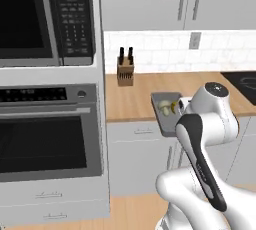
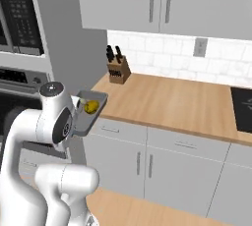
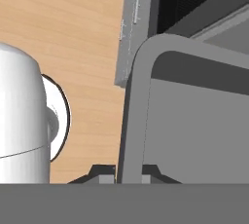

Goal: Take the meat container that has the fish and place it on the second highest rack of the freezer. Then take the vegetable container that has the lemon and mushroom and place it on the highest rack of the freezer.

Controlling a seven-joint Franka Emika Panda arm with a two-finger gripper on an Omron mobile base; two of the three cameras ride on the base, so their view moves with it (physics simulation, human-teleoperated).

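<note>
Grey tray (image 1: 166,114) with the lemon (image 2: 91,106) and mushroom (image 1: 164,106) is pinched at its rim by my gripper (image 3: 128,177), so I fear tipping spills them.

Wooden counter (image 1: 145,96) along the tiled wall, knife block (image 1: 125,70) upright at its left end.

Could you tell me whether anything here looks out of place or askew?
Yes: the grey tray with the mushroom and lemon is off the wooden counter, held at its rim by the shut gripper, in front of the cabinets.
</note>
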